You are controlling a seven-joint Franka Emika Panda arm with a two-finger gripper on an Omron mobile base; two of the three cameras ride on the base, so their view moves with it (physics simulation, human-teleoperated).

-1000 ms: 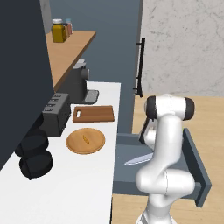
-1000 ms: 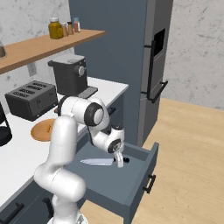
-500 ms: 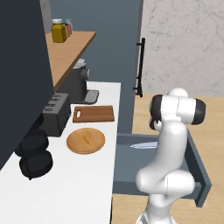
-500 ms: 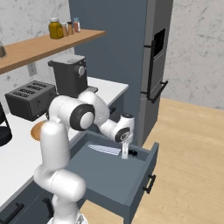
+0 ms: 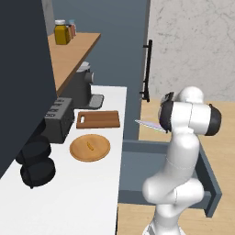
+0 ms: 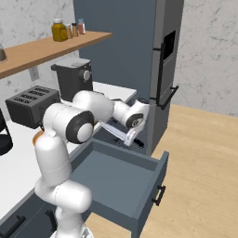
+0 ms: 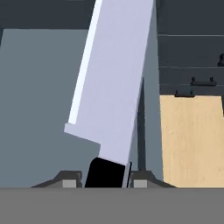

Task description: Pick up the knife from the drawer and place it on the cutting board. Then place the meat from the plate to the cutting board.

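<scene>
My gripper (image 5: 163,127) is shut on the dark handle of the knife (image 5: 148,125), held in the air above the open drawer (image 5: 207,182). The pale blade points left toward the counter edge. From the right, the knife (image 6: 114,130) sticks out of the gripper (image 6: 132,138) over the drawer's (image 6: 148,189) back end. In the hand view the blade (image 7: 114,87) runs up from the gripper (image 7: 106,179), fingertips (image 7: 70,179) on both sides of the handle. The cutting board (image 5: 98,119) lies bare on the white counter. The plate (image 5: 89,148) in front of it carries the meat (image 5: 90,146).
A toaster (image 5: 58,119) and a coffee machine (image 5: 85,87) stand along the counter's back, with dark pots (image 5: 35,164) nearer me. Jars (image 5: 61,32) sit on the wooden shelf above. A tall door with a black bar handle (image 5: 147,69) rises behind the drawer.
The arm has lifted the knife out of the drawer and swung it higher, toward the tall door. The grip on the handle stays closed.
</scene>
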